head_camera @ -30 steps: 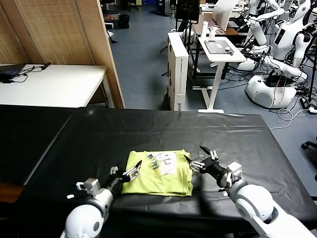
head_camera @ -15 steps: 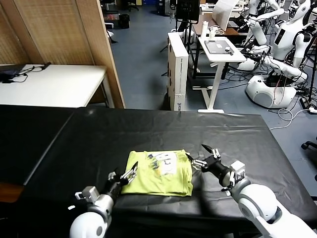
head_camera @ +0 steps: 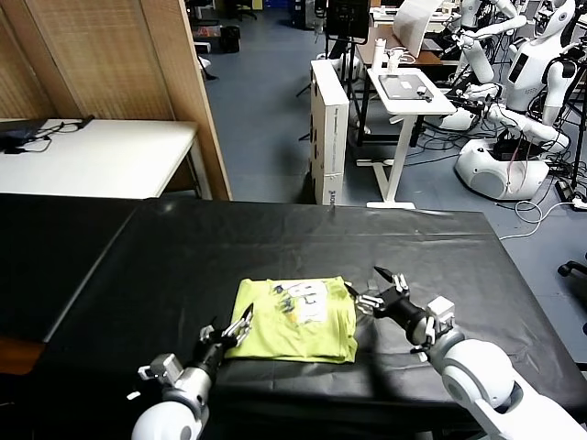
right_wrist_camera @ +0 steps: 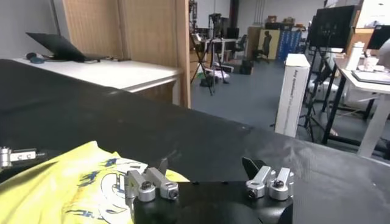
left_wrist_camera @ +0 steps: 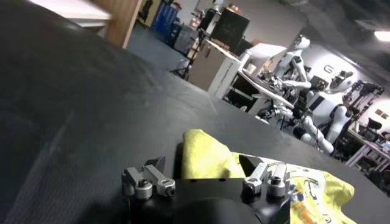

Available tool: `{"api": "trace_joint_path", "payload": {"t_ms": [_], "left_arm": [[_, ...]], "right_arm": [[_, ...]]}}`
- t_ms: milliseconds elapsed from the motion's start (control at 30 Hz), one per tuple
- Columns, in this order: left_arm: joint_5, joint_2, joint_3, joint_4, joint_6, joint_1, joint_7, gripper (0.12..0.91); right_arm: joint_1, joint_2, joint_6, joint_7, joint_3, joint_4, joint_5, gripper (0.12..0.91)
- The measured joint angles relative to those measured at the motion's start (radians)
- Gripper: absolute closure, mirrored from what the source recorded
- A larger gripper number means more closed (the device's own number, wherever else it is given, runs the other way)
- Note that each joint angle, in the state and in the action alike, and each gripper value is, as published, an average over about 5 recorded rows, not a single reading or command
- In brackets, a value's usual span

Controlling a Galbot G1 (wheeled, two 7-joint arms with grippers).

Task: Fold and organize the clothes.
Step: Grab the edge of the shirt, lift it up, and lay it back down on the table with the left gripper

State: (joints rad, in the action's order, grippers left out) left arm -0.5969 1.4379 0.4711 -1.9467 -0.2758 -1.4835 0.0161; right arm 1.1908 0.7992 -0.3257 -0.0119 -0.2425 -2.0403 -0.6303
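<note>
- A lime yellow-green T-shirt (head_camera: 295,320) is seen folded into a compact rectangle on the black-covered worktop (head_camera: 275,243), towards the worktop's near edge and roughly midway across its width.
- A white printed graphic (head_camera: 307,301) is shown facing up on the T-shirt, on the half lying farther from the robot.
- The left gripper (head_camera: 235,326) is placed at the T-shirt's near left corner, low over the worktop; its fingers (head_camera: 246,316) are held spread apart and nothing is grasped between them.
- In the left wrist view, the T-shirt (left_wrist_camera: 210,159) is seen just ahead of the left gripper (left_wrist_camera: 207,165), with yellow fabric showing between the parted fingers (left_wrist_camera: 250,163).
- The right gripper (head_camera: 371,289) is placed just beside the T-shirt's right edge, near its far right corner; its fingers (head_camera: 385,275) are released wide and no fabric is gripped.
- In the right wrist view, the T-shirt (right_wrist_camera: 67,182) with its graphic (right_wrist_camera: 103,182) is seen beside the right gripper (right_wrist_camera: 207,167), whose fingers (right_wrist_camera: 253,166) stand apart over the bare worktop (right_wrist_camera: 244,146).
- Whether either gripper touches the fabric cannot be told.
</note>
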Motion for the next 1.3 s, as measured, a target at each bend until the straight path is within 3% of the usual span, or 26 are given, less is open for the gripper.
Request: {"api": "trace_joint_path", "payload": {"t_ms": [267, 500, 767, 1300], "left_arm": [[-0.031, 0.012, -0.003, -0.003, -0.012, -0.006, 0.000, 0.556], [-0.131, 0.014, -0.001, -0.024, -0.061, -0.002, -0.011, 0.837], [-0.186, -0.060, 0.039, -0.024, -0.090, 0.026, -0.021, 0.855], [-0.476, -0.508, 0.333, 0.026, -0.104, 0.006, -0.015, 0.855]], "right_arm": [[-0.006, 0.002, 0.000, 0.000, 0.003, 0.006, 0.001, 0.118], [-0.001, 0.014, 0.001, -0.002, -0.002, 0.008, 0.007, 0.118], [0.015, 0.030, 0.001, -0.005, -0.028, 0.024, 0.023, 0.118], [0.017, 0.079, 0.002, -0.005, -0.039, 0.054, 0.041, 0.118]]}}
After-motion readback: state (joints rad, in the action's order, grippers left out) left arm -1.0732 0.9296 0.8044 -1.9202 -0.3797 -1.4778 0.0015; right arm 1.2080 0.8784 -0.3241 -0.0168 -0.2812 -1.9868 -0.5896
